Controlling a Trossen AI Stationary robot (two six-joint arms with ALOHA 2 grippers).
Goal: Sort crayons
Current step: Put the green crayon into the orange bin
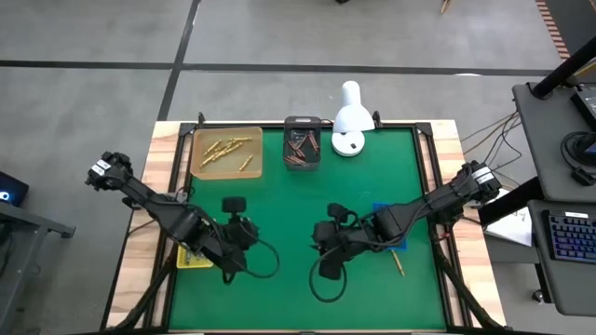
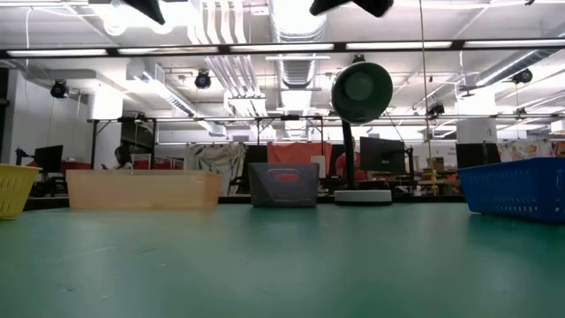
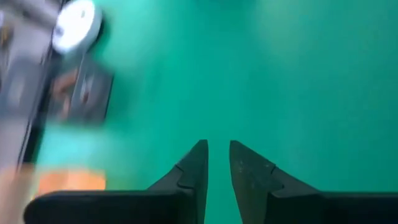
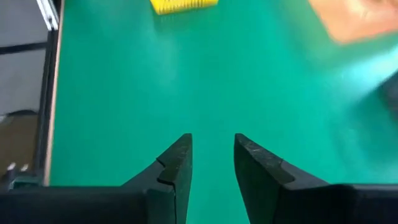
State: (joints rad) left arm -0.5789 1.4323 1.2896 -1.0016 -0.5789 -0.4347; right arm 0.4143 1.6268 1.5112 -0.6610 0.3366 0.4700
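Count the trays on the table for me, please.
4: an orange tray at the far left, a grey tray at the far middle, a yellow tray under the left arm, a blue tray under the right arm. The arms may hide more.

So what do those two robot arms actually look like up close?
Both arms are dark, nearly black, built of jointed segments, with black cables looping from them above the green table. Each has a small white label near its base. The left gripper and right gripper each end in two dark, wedge-shaped fingers tapering to points.
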